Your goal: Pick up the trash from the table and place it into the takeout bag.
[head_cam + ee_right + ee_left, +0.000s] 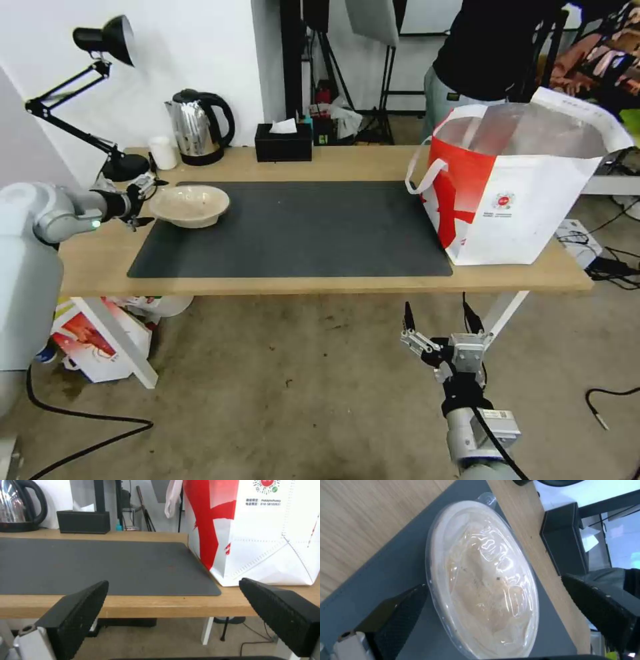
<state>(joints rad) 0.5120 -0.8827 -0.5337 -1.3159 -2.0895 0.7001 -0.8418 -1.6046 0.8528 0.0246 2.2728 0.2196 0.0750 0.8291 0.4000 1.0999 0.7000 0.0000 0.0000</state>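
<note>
Just ahead of my left gripper, on the back left corner of the large dark grey rectangular mat, sits the shallow beige bowl with its clear plastic lid. On my wrist feed the bowl lies between the two black fingers, which stand spread wide to either side of it and do not close on it. The long light-wood table carries the mat, and well off from that gripper, at the far end of the mat, stands the large white takeout bag with red panels and silver foil lining, its mouth open upward. My right gripper hangs in front of the table's front edge, jaws apart and holding nothing, the bag ahead of it.
</note>
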